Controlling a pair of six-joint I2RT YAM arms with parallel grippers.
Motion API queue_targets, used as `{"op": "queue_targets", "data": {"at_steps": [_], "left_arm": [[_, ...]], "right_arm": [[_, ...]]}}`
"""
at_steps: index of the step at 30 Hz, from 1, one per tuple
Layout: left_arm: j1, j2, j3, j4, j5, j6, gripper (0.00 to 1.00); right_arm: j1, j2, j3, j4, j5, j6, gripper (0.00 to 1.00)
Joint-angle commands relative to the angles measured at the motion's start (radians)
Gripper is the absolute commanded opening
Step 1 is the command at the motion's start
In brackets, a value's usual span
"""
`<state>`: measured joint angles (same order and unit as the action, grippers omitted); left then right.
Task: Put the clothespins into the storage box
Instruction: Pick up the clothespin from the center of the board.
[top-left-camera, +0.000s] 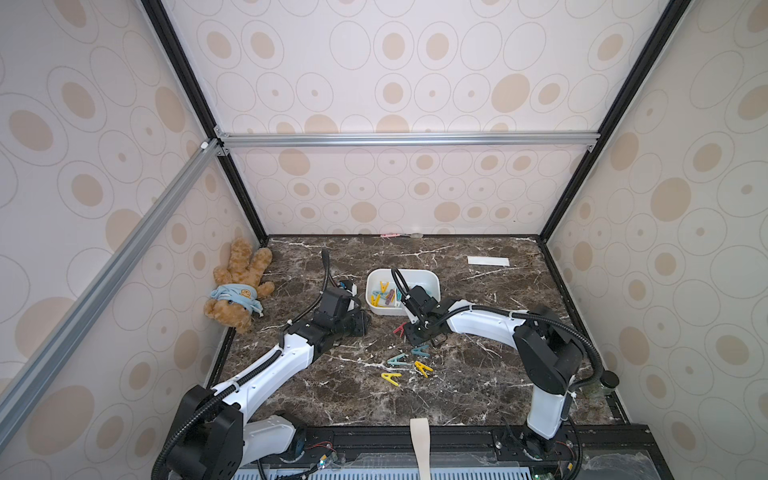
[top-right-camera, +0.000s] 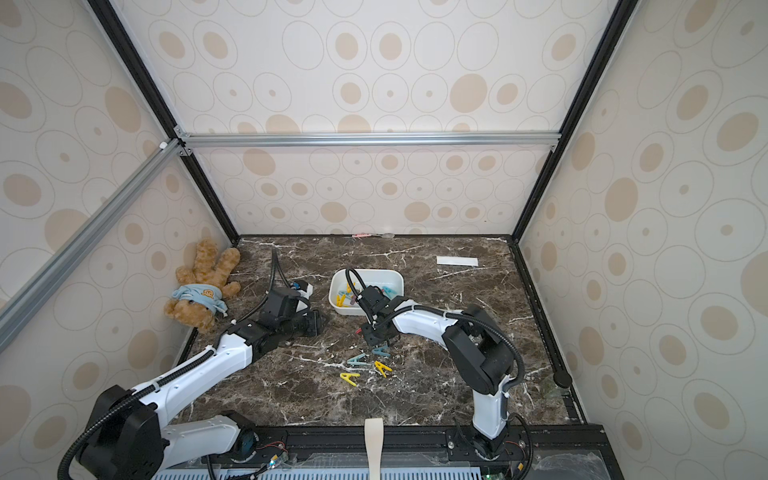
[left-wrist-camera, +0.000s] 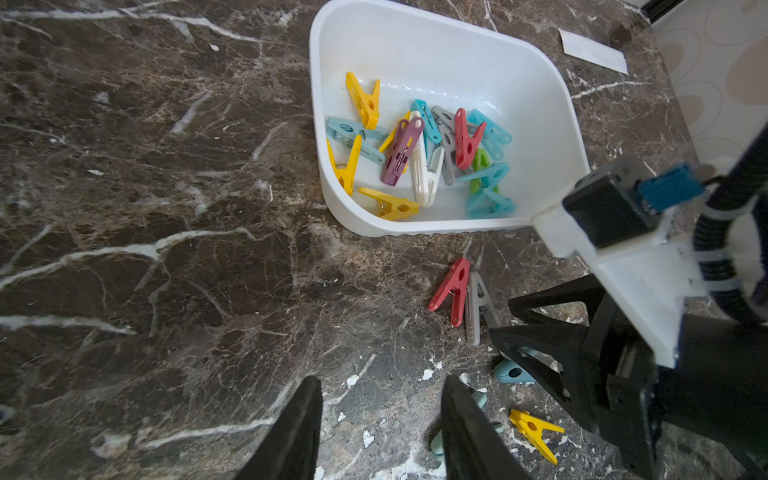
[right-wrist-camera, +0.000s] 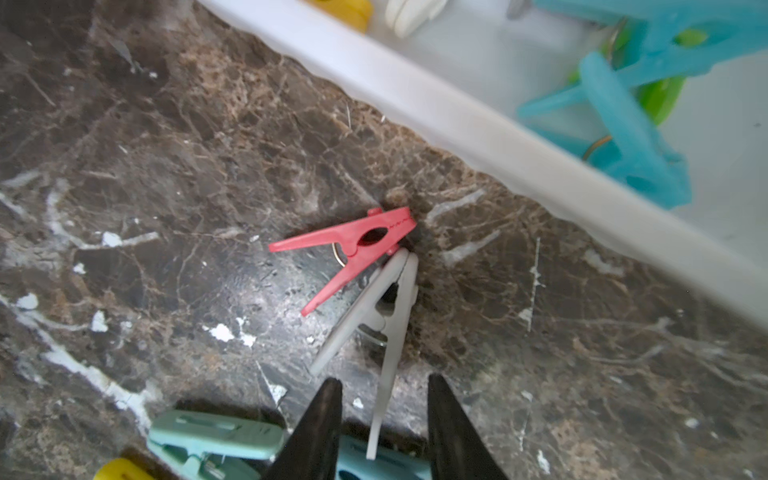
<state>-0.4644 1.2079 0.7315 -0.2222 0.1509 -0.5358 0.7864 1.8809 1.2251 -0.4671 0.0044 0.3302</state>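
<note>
Right tool parted over the grey peg — gripping nothing; left tool (empty too) parted.

The left arm stretches from 7 o'clock toward the centre, its left gripper raised, jaws parted, aimed at 3 o'clock. The right arm bends in from 5 o'clock, its right gripper pitched downward, jaws parted.
</note>
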Motion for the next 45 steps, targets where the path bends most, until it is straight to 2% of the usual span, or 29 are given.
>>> {"op": "queue_targets", "data": {"at_steps": [1,5,20,29,38,45], "left_arm": [[0.004,-0.015,0.023,0.007,-0.028,-0.014,0.47],[0.006,-0.025,0.023,0.006,-0.039,-0.016,0.47],[0.007,-0.038,0.047,-0.026,-0.071,-0.019,0.47],[0.006,-0.026,0.057,-0.032,-0.056,-0.043,0.48],[0.007,-0.049,0.042,-0.066,-0.102,-0.036,0.49],[0.007,-0.069,0.018,-0.072,-0.086,-0.059,0.48]], "right_arm": [[0.009,0.025,0.019,-0.041,0.025,-0.016,0.35],[0.009,0.043,0.016,-0.034,0.021,-0.013,0.32],[0.01,0.044,0.012,-0.036,0.0,-0.019,0.05],[0.01,-0.062,0.021,-0.098,0.037,-0.045,0.02],[0.008,-0.157,0.034,-0.175,0.022,-0.036,0.01],[-0.02,-0.16,0.128,-0.204,0.018,-0.09,0.01]]}}
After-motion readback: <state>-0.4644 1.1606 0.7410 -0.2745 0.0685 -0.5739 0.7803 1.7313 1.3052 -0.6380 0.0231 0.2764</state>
